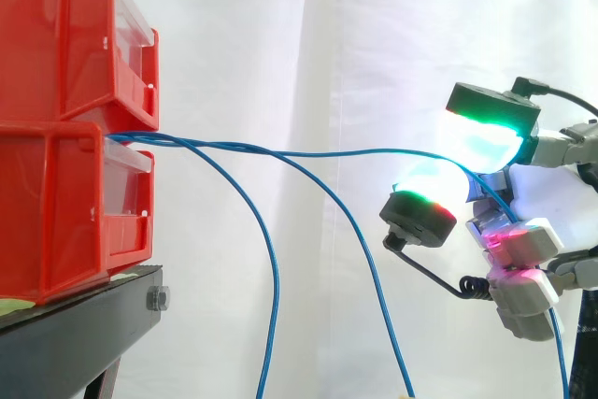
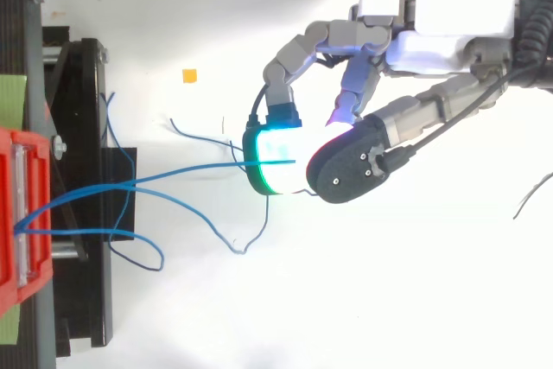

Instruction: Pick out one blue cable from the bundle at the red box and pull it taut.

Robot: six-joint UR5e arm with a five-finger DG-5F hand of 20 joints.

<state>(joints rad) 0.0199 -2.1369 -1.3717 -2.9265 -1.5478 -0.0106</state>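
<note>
Two red bins (image 1: pixel 56 53) are stacked on a black stand (image 1: pixel 75 324) at the left, and the red box (image 2: pixel 13 170) also sits at the left edge of the top view. Several blue cables leave the gap between the bins. One blue cable (image 1: pixel 308 151) (image 2: pixel 181 174) runs nearly level to my hand (image 1: pixel 533 184) (image 2: pixel 415 49) with only a slight sag. My fingers are curled and the glowing fingertips (image 1: pixel 486 133) pinch this cable against the thumb pad; its loose end hangs below the hand. Two other blue cables (image 1: pixel 271 268) droop downward.
A white curtain (image 1: pixel 280 25) hangs behind the work. Loose thin cable ends (image 2: pixel 233 244) lie on the white floor between stand and hand. A small orange scrap (image 2: pixel 189 75) lies farther back. Green tape (image 2: pixel 10 97) marks the stand's edge.
</note>
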